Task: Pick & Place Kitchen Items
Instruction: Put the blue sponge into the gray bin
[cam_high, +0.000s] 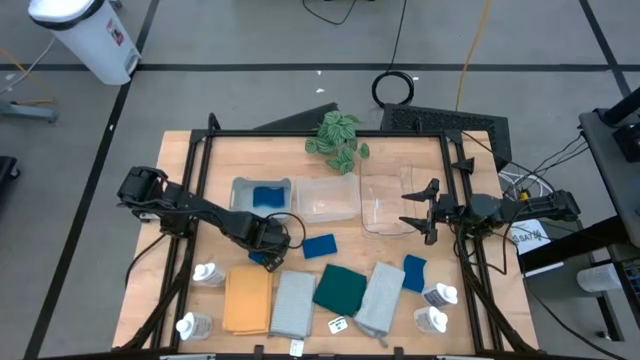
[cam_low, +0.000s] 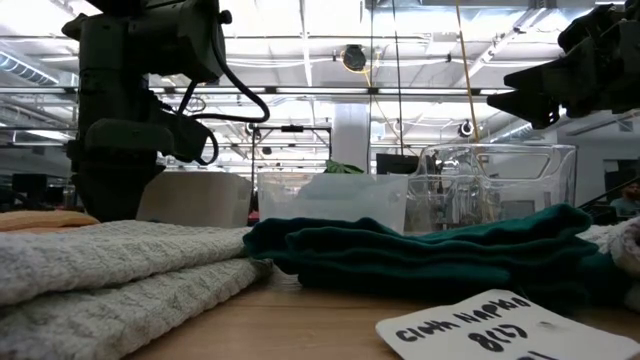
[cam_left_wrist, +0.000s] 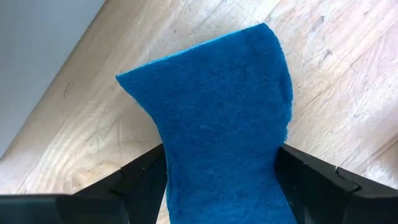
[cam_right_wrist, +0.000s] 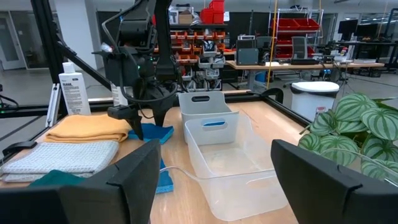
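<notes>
At the far left of the table (cam_high: 150, 200), two white bottles (cam_high: 205, 273) are seen standing beside an orange cloth (cam_high: 248, 298). Next to them, the left hand (cam_high: 268, 256) is found low over the wood, open around a blue sponge (cam_left_wrist: 217, 118), which is lying between the two fingers (cam_left_wrist: 140, 180) on the tabletop. Just behind it stands an opaque bin (cam_high: 261, 194) in which another sponge (cam_high: 267, 195) is already held, and the pick step appears under way and the carry is still to come. The next move calls for closing the fingers on the sponge, then a lift and a short reach over the bin's wall before release. Further right a third sponge (cam_high: 319, 246), a green cloth (cam_high: 340, 288) and a fourth sponge (cam_high: 414, 271) are left lying. At the right edge, the right hand (cam_high: 418, 212) is held waiting by an empty bin (cam_high: 385, 203), its fingers spread apart.
</notes>
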